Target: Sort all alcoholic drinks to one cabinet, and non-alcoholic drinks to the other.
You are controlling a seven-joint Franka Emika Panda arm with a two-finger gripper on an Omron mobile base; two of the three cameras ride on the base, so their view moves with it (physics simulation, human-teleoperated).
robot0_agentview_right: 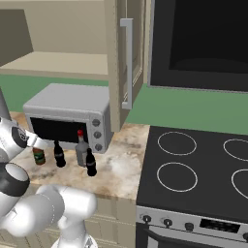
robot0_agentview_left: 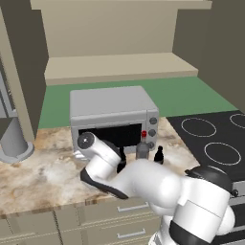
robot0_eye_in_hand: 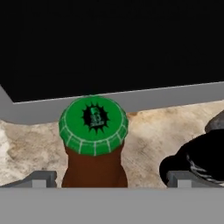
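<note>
The brown beer bottle (robot0_eye_in_hand: pixel 93 166) with a green crown cap stands right below my hand, in front of the toaster oven's dark door. My gripper (robot0_eye_in_hand: pixel 111 179) is open, one fingertip (robot0_eye_in_hand: pixel 41 179) on each side of the bottle's neck, not touching it. In the right base view the beer bottle (robot0_agentview_right: pixel 38 155) is leftmost in a row on the counter. To its right stand a black cola bottle (robot0_agentview_right: pixel 59 154), the grey red-capped bottle (robot0_agentview_right: pixel 81 149) and a second cola bottle (robot0_agentview_right: pixel 90 162). The grey bottle (robot0_agentview_left: pixel 142 147) and a cola bottle (robot0_agentview_left: pixel 159 155) show past my arm.
A silver toaster oven (robot0_agentview_right: pixel 68 114) stands just behind the bottles. Above it hangs an open wall cabinet (robot0_agentview_left: pixel 119 64), its door (robot0_agentview_right: pixel 127 63) swung out over the counter. The black stove top (robot0_agentview_right: pixel 193 169) lies to the right. A grey appliance base (robot0_agentview_left: pixel 14 143) sits at far left.
</note>
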